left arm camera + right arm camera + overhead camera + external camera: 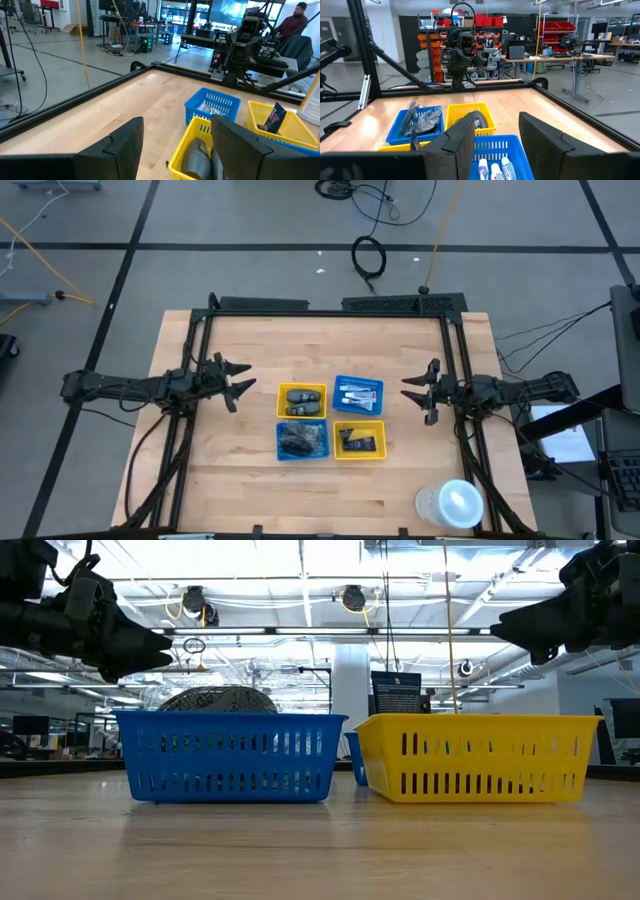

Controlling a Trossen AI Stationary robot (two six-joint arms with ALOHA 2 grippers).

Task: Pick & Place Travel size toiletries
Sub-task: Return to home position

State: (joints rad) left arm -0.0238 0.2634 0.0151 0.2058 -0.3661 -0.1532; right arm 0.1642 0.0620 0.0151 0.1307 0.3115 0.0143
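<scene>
Nearest the bottom edge of the high view, at lower right, a white round plastic container (450, 505) sits on the light wooden table (230, 480). Just beyond it comes the front row of bins, close side by side. A blue slotted plastic bin (279, 442) left of centre holds a dark tangle, and a yellow slotted plastic bin (360, 424) to its right holds a dark packet.

Behind them stands the back row. A second yellow plastic bin (301, 387) holds dark oval objects. A second blue plastic bin (359, 380), just right of centre, holds the travel size toiletries (356, 393), small white squeeze tubes with blue markings lying side by side on its floor.

Level with that back row, the left gripper (241, 379) hangs at middle left, raised above the table and clear of the bins. Its two dark fingers are spread with nothing between them. The right gripper (407, 389) faces it from middle right, also spread and empty, apart from the tubes.

Farther off runs the table's black metal frame (320, 308). In the left wrist view a person (295, 20) shows at upper right.
</scene>
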